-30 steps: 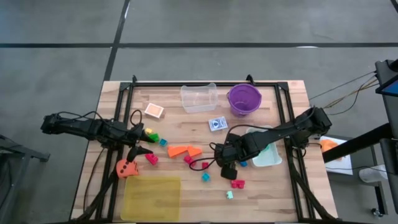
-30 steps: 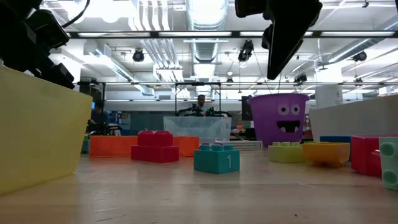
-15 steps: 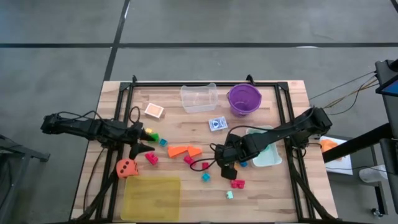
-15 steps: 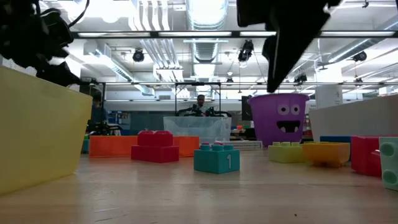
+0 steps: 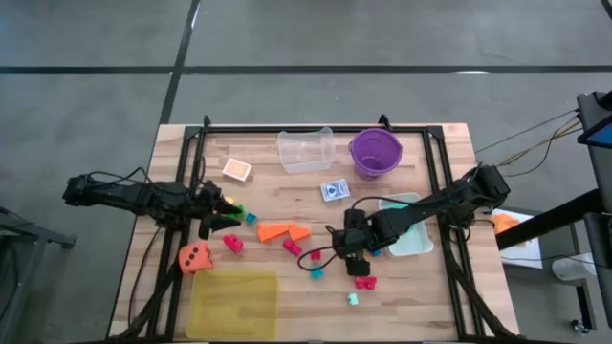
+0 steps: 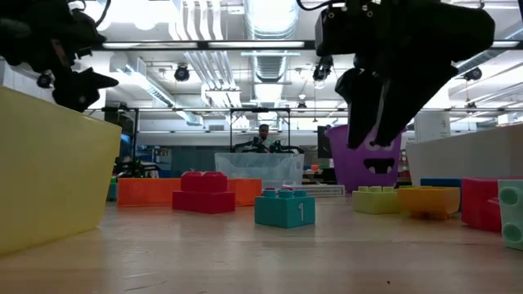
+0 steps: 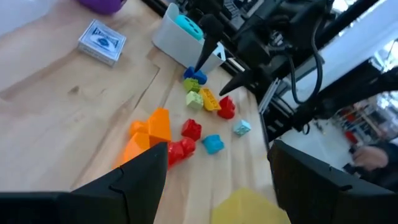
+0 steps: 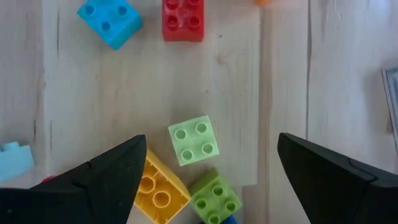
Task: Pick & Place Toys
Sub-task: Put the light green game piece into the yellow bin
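Down low at the frame's bottom, the wooden table (image 6: pixel 245 253) holds a teal brick (image 6: pixel 284 207) and red brick (image 6: pixel 203 193). Higher up, the right gripper (image 8: pixel 205 180) hangs wide open, empty, over a light green brick (image 8: pixel 193 140). Left gripper (image 7: pixel 211 180) open, empty. Far back, ceiling lights (image 6: pixel 270 16) shine.

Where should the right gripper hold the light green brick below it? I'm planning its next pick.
Come straight down on the light green brick and pinch two opposite flat side walls. It lies studs-up, slightly turned, apart from the yellow brick. The right gripper hangs open above it.
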`<action>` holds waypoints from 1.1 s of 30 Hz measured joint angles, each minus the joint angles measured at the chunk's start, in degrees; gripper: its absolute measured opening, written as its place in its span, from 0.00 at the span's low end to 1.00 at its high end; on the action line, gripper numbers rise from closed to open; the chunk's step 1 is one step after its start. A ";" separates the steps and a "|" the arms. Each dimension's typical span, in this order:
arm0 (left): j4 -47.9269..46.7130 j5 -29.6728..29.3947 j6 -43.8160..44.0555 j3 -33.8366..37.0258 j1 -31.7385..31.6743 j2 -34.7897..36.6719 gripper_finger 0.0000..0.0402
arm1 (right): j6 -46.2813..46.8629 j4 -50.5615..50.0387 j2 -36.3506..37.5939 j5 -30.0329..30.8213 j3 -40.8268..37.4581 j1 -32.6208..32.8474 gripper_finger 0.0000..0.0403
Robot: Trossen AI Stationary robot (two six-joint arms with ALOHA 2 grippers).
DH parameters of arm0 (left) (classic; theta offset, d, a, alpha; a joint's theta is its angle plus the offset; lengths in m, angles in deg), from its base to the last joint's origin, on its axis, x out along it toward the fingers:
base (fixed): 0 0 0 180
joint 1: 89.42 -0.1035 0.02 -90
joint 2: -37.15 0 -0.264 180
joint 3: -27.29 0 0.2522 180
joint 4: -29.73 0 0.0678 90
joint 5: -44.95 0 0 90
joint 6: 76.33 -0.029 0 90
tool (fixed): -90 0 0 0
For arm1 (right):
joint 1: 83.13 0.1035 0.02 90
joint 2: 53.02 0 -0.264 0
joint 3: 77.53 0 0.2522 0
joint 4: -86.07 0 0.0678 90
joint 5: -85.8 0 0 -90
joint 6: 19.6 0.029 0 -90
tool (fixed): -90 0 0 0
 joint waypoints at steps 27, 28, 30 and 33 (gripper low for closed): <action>3.42 -10.35 14.11 0.00 0.02 0.00 0.68 | -2.06 14.07 0.00 -0.97 -10.26 -1.68 0.89; 3.42 -10.38 15.00 0.00 0.02 0.00 0.68 | -2.08 14.18 0.00 -0.97 -10.33 -1.66 0.89; 3.40 -10.40 16.34 0.00 0.02 0.00 0.68 | -2.44 14.27 0.02 -0.97 -10.48 -1.60 0.89; 3.41 -10.67 16.76 0.00 0.00 0.00 0.68 | -2.83 14.45 0.02 -0.97 -10.53 -1.51 0.89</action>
